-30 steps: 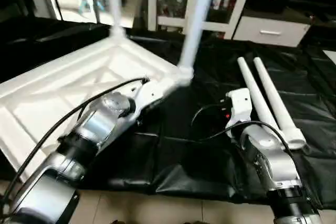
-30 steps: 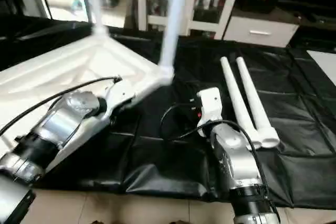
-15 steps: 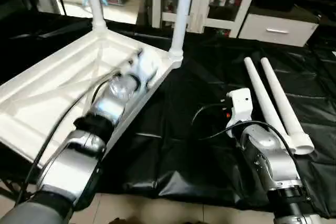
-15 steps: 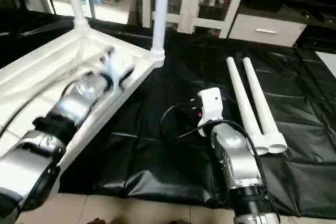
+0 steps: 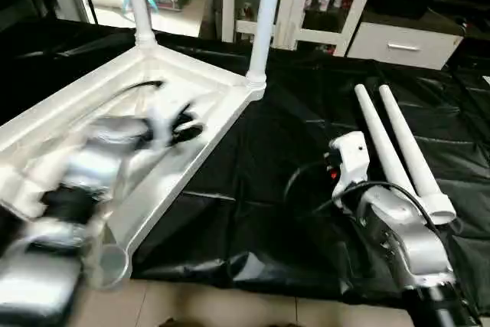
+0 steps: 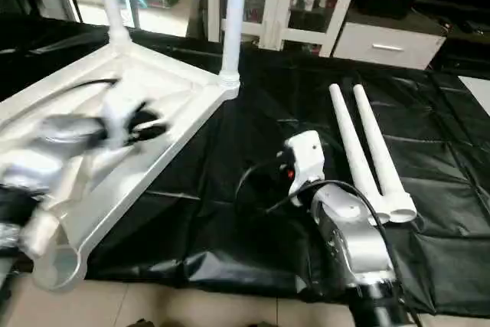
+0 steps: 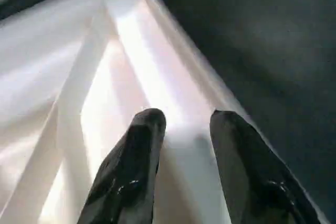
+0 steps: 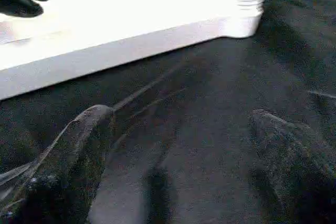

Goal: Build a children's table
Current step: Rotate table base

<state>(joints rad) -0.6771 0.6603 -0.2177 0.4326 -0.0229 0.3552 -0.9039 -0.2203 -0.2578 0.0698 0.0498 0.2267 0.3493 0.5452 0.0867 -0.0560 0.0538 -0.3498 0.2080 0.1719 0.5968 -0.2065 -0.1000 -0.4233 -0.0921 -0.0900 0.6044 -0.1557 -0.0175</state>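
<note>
The left gripper (image 7: 181, 121) hangs over the white table top (image 7: 79, 77), its two black fingers (image 7: 139, 150) apart with nothing between them. A raised rib runs beneath the fingertips, and black sheeting (image 7: 262, 35) lies beyond the top's rim.

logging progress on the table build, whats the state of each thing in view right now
table top: upside down on the black sheet, ribbed underside up
two fitted legs: upright in the far corner sockets
near corner socket: empty
two loose legs: lying side by side on the sheet
left gripper: over the top's rim, holding nothing
right gripper: open, over the sheet, empty
</note>
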